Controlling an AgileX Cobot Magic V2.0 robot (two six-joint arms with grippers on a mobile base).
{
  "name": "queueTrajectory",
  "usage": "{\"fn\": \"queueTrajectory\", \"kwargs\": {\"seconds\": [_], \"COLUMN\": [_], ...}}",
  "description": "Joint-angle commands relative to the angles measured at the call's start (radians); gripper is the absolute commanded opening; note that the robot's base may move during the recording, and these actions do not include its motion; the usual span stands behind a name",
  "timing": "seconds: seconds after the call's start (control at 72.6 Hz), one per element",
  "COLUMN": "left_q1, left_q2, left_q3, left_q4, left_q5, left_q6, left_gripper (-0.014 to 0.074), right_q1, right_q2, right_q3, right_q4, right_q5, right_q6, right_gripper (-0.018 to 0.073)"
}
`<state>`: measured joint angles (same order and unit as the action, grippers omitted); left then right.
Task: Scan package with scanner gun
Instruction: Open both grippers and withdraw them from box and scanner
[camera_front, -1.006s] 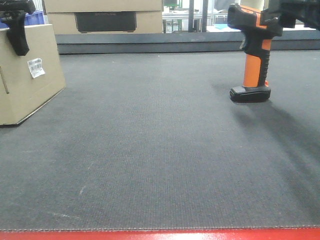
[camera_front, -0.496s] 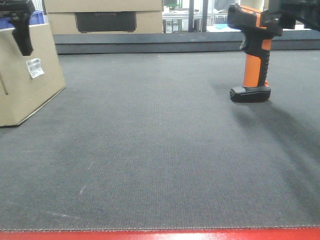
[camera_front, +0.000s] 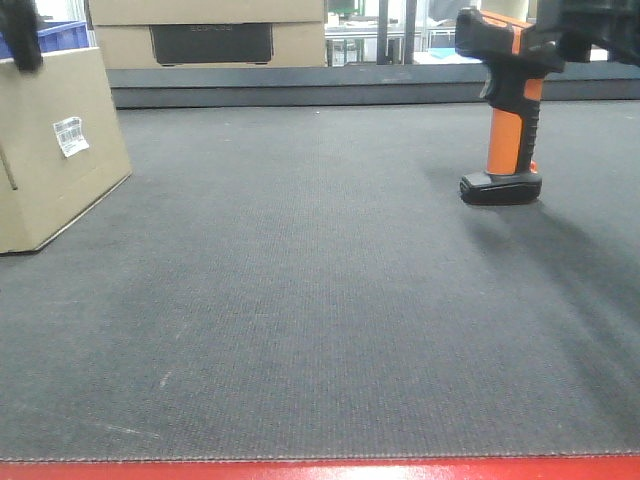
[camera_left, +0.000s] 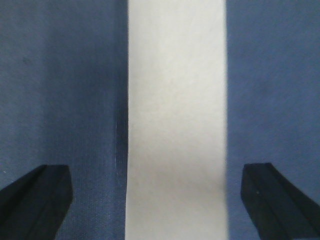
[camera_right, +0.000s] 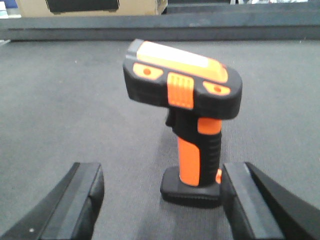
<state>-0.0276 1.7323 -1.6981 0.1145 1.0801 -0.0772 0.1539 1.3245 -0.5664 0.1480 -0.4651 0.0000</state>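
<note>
Package (camera_front: 55, 150) sits at left edge of dark mat (camera_front: 320, 300), white barcode label (camera_front: 70, 135) facing right. Scanner gun (camera_front: 505, 110) stands upright on black foot near far right edge. Left gripper (camera_left: 160, 200) spread wide above package top. Right gripper (camera_right: 160, 200) spread apart, scanner ahead of fingers, not touching.

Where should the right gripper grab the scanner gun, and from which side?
Probably the orange handle of the scanner gun, below its overhanging head. It stands upright on its flat foot, and the open right gripper already faces it level from behind, jaws still short of it; closing across the narrow handle looks best.
</note>
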Motion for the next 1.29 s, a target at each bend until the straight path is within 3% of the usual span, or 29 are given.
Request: {"fn": "queueTrajectory", "kwargs": {"seconds": [0.0,0.262,0.331,0.496,0.62,0.992,1.102,1.281], "left_q1": [0.004,0.004,0.004,0.004,0.004,0.004,0.004,0.005], "left_q2": [-0.062,-0.165,-0.194,-0.296,-0.384,-0.65,-0.737,-0.863], "left_q3": [-0.01,0.042,0.091,0.244,0.368,0.851,0.978,1.031], "left_q4": [-0.027,-0.114,-0.123,-0.125,-0.125,-0.108,-0.131,-0.049], "left_q5": [-0.021,-0.037,-0.063,-0.151,-0.288,-0.824,-0.981,-0.942], "left_q6": [-0.037,-0.142,-0.143,-0.143,-0.143,-0.143,-0.143,-0.143], "left_gripper": [0.0587,0.055,0.0465,0.0117,-0.0115,-0.0111,-0.0111,-0.0111], "right_q1": [-0.002,-0.002,-0.002,-0.002,-0.002,-0.002,-0.002,-0.002], "right_q2": [-0.008,-0.01,-0.013,-0.056,-0.094,-0.214,-0.292,-0.462], "right_q3": [0.002,0.002,0.002,0.002,0.002,0.002,0.002,0.014], "right_q4": [-0.007,-0.007,-0.007,-0.007,-0.007,-0.003,0.013,0.013], "right_q5": [-0.004,-0.004,0.002,0.079,0.131,0.246,0.325,0.48], "right_q6": [-0.009,-0.009,-0.009,-0.009,-0.009,-0.009,-0.009,-0.009], "right_gripper": [0.0389,0.0389,0.0386,0.034,0.0278,-0.0123,-0.0169,-0.0169]}}
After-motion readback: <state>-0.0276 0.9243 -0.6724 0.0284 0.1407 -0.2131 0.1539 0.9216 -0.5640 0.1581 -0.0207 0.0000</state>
